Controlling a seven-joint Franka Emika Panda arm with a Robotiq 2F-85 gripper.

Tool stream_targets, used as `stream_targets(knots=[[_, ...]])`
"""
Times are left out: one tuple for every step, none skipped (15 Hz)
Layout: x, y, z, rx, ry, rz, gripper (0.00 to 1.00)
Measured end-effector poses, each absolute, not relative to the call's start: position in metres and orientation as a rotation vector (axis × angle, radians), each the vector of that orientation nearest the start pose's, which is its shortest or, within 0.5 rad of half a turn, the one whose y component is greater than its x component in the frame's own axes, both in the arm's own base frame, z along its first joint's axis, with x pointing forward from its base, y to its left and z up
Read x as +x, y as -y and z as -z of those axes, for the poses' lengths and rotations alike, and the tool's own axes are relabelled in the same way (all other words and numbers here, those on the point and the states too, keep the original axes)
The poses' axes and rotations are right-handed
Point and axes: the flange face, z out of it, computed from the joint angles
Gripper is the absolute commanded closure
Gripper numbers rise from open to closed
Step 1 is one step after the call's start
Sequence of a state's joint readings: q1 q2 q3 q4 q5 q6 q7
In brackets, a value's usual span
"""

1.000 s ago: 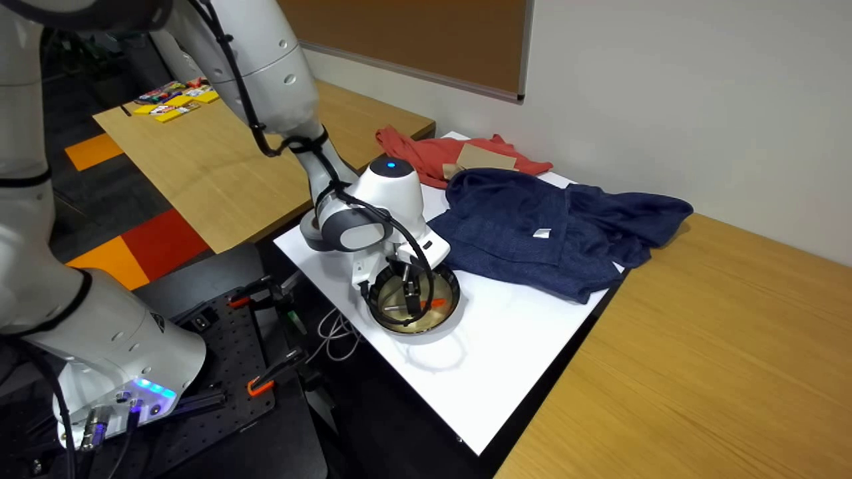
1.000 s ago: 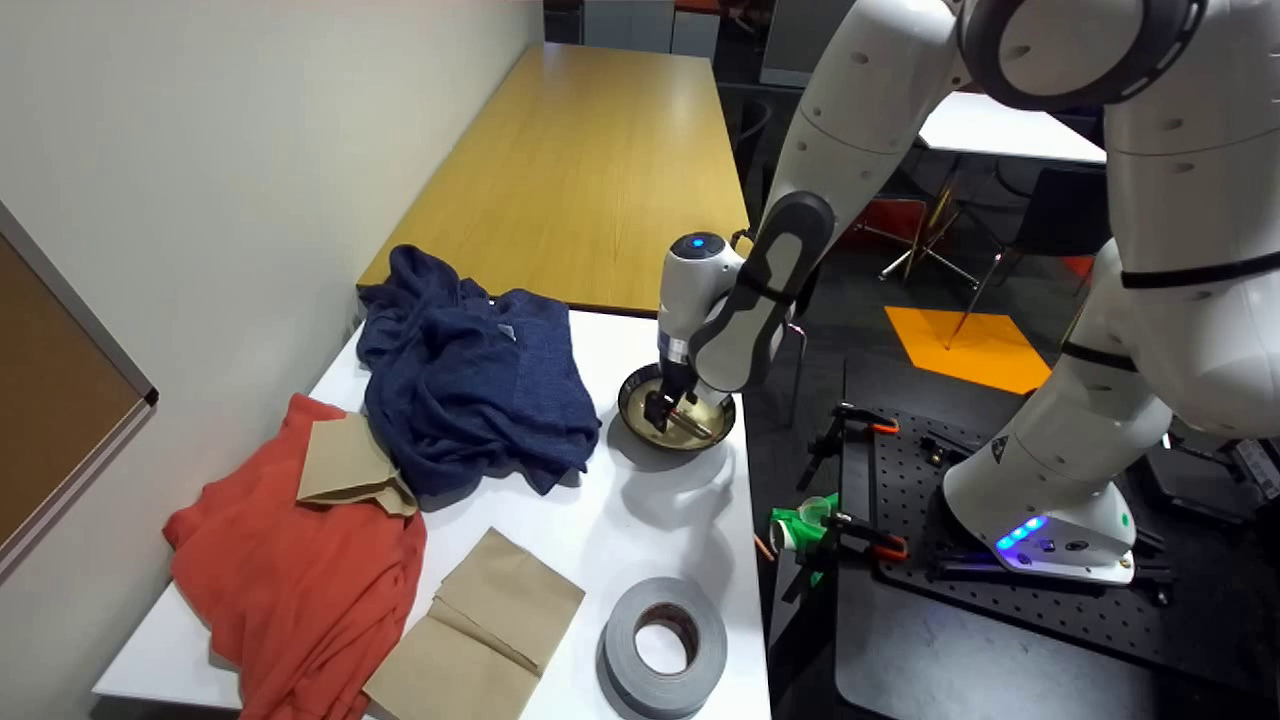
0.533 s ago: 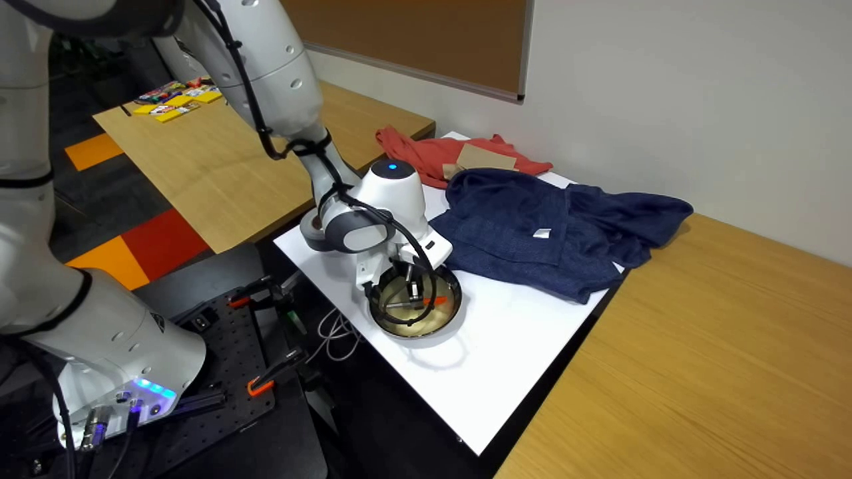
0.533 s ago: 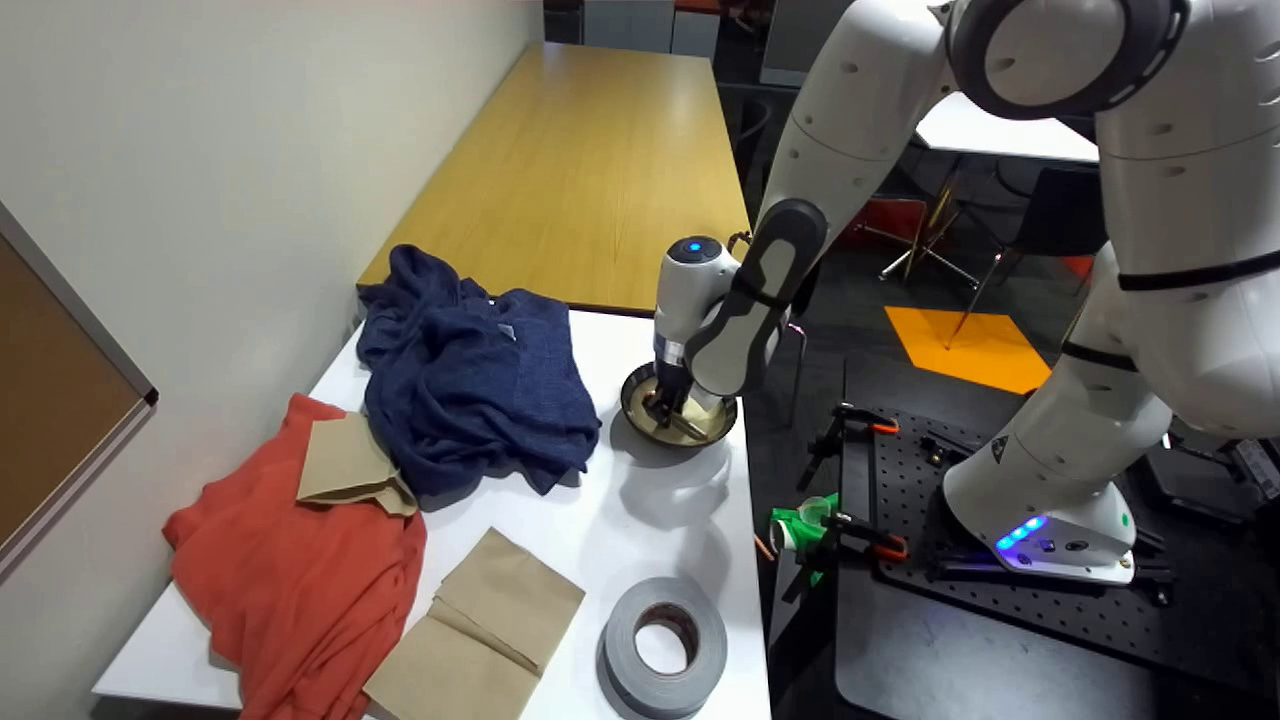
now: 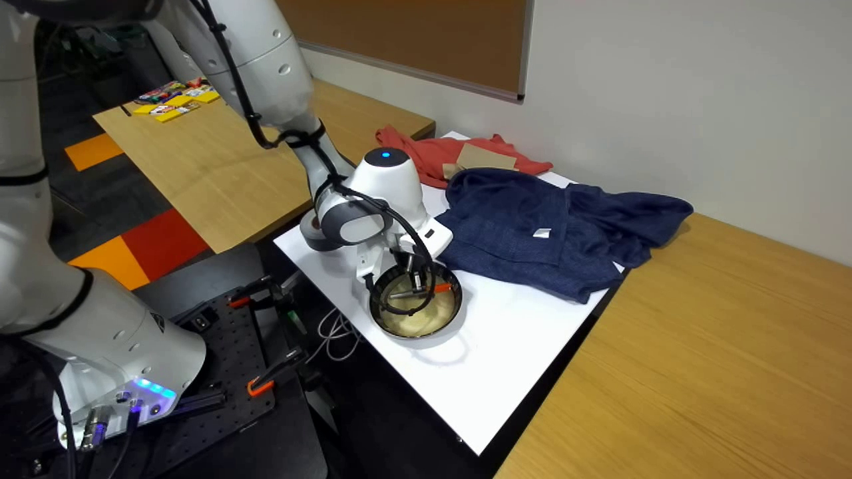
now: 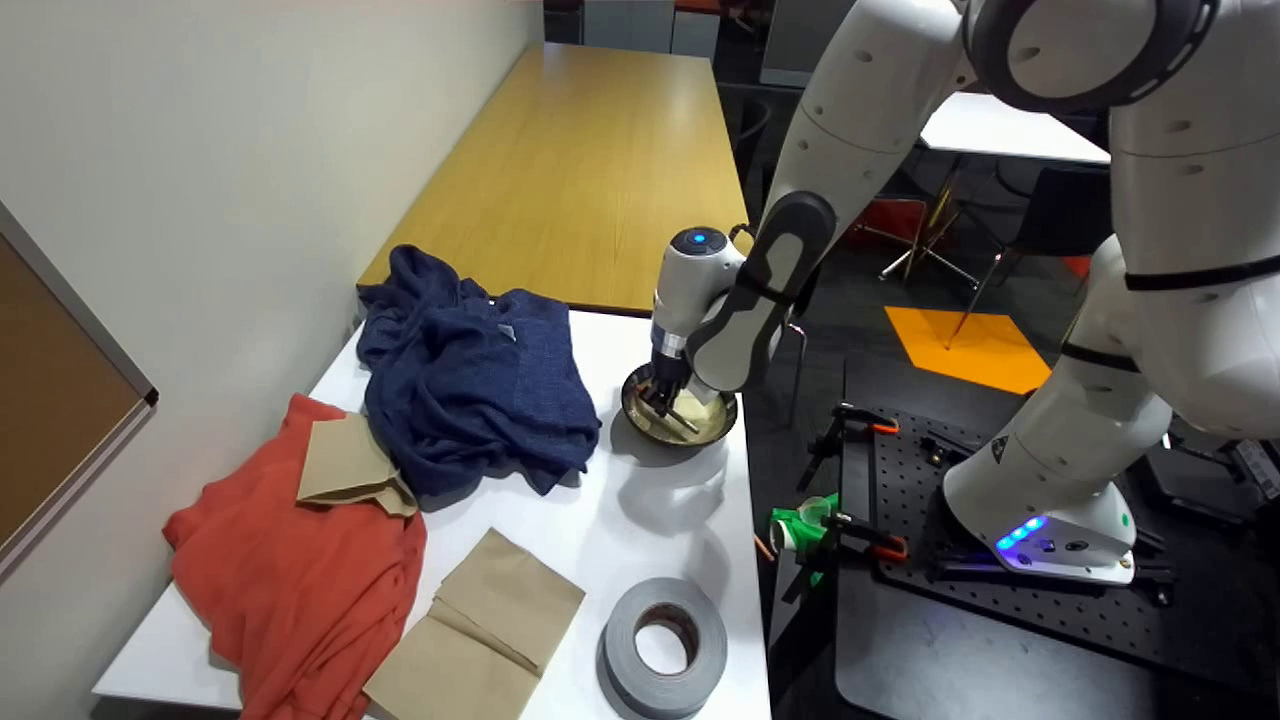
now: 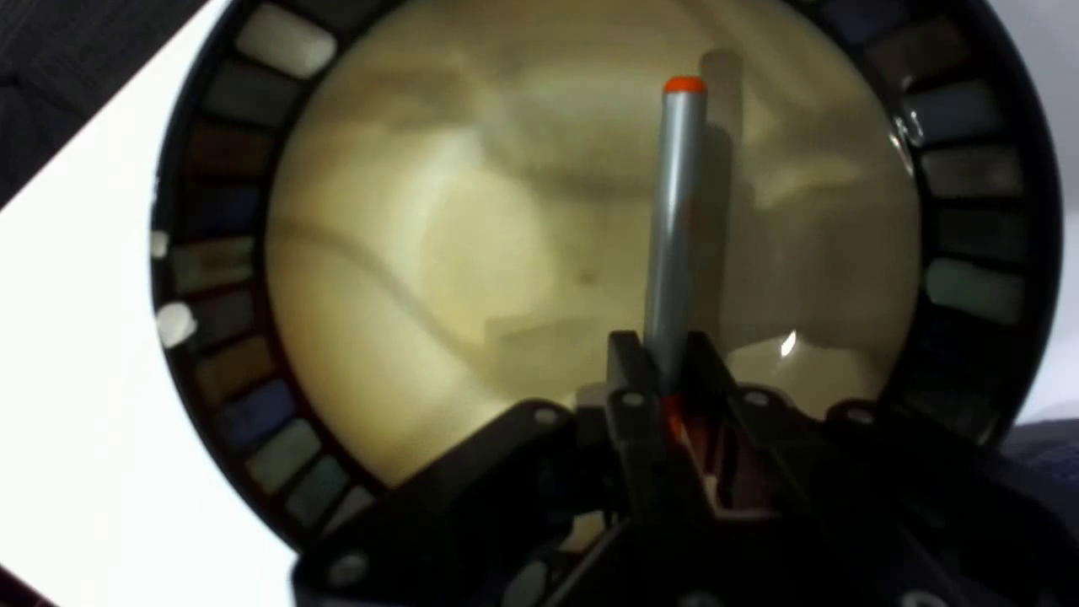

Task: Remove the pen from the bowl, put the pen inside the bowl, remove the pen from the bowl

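Note:
The pen, a grey barrel with an orange end, runs up from between my fingers in the wrist view. Its orange part points to the far side of the bowl in an exterior view. My gripper is shut on it, with one finger pad on each side. The bowl has a dark patterned wall and a tan-yellow inside; it stands on the white table. In both exterior views the gripper reaches down inside the bowl. The pen's shadow falls beside it on the bowl's floor.
A navy garment lies near the bowl, towards the wall. Farther along are a red cloth, brown paper pieces and a grey tape roll. The white table's edge runs close by the bowl on the robot's side.
My gripper has closed on the pen inside the bowl. The bowl has shifted very slightly.

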State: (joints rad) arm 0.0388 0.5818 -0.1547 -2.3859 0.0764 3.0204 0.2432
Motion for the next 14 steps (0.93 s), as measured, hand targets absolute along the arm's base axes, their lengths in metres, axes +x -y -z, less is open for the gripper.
stream_targets(knots=[[0.481, 0.068, -0.097, -3.145, -0.639, 0.125, 0.96], [0.482, 0.064, -0.105, -3.15, -0.626, 0.144, 0.96], [0.482, 0.06, -0.114, -3.156, -0.61, 0.165, 0.96], [0.481, 0.055, -0.123, -3.162, -0.59, 0.185, 0.96], [0.481, 0.048, -0.131, -3.168, -0.567, 0.204, 0.96], [0.48, 0.041, -0.14, -3.175, -0.539, 0.223, 0.96], [0.479, 0.032, -0.147, -3.183, -0.498, 0.241, 0.96], [0.478, 0.023, -0.154, -3.192, -0.447, 0.257, 0.96], [0.477, 0.013, -0.161, -3.2, -0.392, 0.273, 0.96], [0.476, 0.002, -0.166, -3.209, -0.323, 0.288, 0.96], [0.476, -0.009, -0.171, -3.215, -0.252, 0.302, 0.96], [0.475, -0.021, -0.176, -3.218, -0.177, 0.315, 0.96], [0.475, -0.033, -0.18, -3.217, -0.105, 0.327, 0.96], [0.475, -0.045, -0.182, -3.213, -0.034, 0.336, 0.96]])
